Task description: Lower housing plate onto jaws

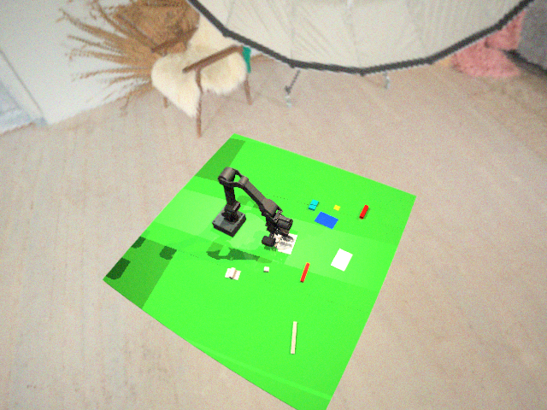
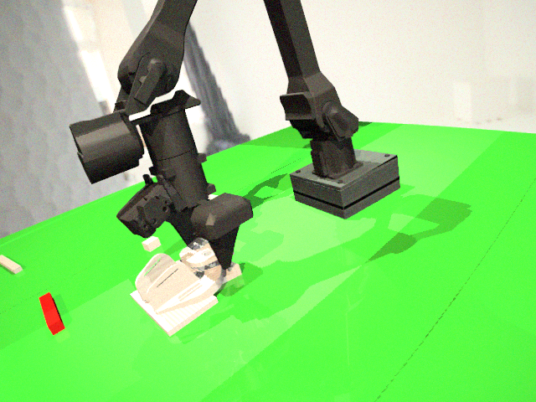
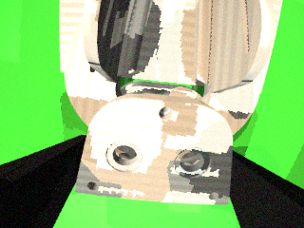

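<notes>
The pale housing plate (image 3: 147, 130) (image 2: 199, 255) is between the fingers of my gripper (image 3: 156, 150) (image 2: 208, 255), which is shut on its side edges. The plate has two round holes, with pale and grey surfaces showing through them. It is low over the rear end of the jaw assembly; whether it touches the stubs cannot be told. The left jaw (image 3: 125, 35) and right jaw (image 3: 230, 38) lie side by side on the pale base (image 3: 71, 28) (image 2: 172, 322), ahead of the plate. The plate covers the stubs and pins.
A red bar (image 1: 305, 272) (image 2: 52, 313) and a small pale block (image 1: 266, 269) (image 2: 151, 243) lie near the assembly. A pale two-part piece (image 1: 232, 273), a white rectangle (image 1: 342, 259), a blue rectangle (image 1: 326, 219), a cyan block (image 1: 314, 204) and a long pale bar (image 1: 293, 337) lie farther out.
</notes>
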Tool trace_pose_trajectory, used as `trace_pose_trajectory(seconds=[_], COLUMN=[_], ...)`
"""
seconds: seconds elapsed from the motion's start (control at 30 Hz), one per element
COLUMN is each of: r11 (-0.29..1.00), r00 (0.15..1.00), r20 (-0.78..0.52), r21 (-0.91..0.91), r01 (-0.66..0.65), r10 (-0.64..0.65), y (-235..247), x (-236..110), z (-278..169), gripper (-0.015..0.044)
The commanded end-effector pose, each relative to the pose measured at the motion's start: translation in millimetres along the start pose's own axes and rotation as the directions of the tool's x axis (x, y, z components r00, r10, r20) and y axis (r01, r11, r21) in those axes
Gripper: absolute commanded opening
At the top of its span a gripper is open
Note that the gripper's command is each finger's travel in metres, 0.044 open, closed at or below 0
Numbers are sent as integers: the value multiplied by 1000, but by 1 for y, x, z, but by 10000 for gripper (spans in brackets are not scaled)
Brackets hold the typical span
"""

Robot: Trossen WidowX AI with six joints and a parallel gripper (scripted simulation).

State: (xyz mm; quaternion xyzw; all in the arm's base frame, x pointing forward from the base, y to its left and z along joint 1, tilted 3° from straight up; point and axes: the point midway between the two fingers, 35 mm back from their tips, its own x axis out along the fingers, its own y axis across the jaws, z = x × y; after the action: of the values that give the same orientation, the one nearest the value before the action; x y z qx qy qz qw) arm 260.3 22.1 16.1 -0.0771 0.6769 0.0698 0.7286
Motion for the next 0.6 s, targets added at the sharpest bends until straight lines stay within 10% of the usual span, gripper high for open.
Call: trace_pose_trajectory(seconds=[0.0,0.57], r11=[1000,1000], r00=[1000,1000], r20=[-2,-2], r21=[0,-7], r01=[3,3], r10=[-3,-3], y=[0,0], x=[1,5], z=[0,-1], gripper=[351,351])
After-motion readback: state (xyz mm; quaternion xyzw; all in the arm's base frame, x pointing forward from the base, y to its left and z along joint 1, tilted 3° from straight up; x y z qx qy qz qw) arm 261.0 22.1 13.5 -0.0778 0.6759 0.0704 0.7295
